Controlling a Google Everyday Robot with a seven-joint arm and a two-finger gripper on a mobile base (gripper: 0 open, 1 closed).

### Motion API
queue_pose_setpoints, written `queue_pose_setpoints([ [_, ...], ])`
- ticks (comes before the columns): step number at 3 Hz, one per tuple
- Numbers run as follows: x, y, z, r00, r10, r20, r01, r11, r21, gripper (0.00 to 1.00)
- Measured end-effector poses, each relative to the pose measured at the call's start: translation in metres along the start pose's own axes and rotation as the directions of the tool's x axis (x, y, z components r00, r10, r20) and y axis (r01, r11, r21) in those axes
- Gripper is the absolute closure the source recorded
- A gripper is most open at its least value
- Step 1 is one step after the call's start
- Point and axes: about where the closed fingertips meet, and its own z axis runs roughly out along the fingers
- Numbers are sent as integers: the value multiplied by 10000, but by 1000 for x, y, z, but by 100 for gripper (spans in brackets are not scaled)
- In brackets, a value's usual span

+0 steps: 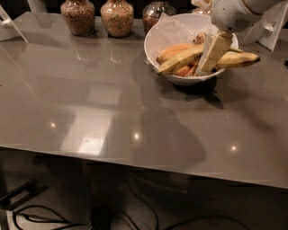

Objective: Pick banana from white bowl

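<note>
The white bowl (164,36), with a paper liner, stands at the back right of the grey table. The banana (180,60) is long and yellow-brown and lies slanted across the bowl, its low end over the front left rim. A shorter dark-tipped banana (238,59) sticks out over the right rim. Orange-coloured fruits (176,49) lie under them. My gripper (210,60) reaches down from the upper right above the bowl. It stands in front of the banana's right end, where the two bananas meet. That part of the banana is hidden.
Three glass jars (78,16) (117,17) (155,11) stand in a row along the back edge, left of the bowl. A white object (270,27) stands behind the bowl at the right. A white stand (8,21) is at the far left. The table's front edge (135,159) runs across below.
</note>
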Motion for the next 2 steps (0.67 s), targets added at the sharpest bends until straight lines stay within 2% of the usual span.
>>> queue_pose_setpoints([
  [1, -3, -14, -5, 9999, -93, 137, 89, 9996, 286, 0],
  [2, -3, -12, -4, 9999, -86, 122, 83, 9997, 241, 0],
])
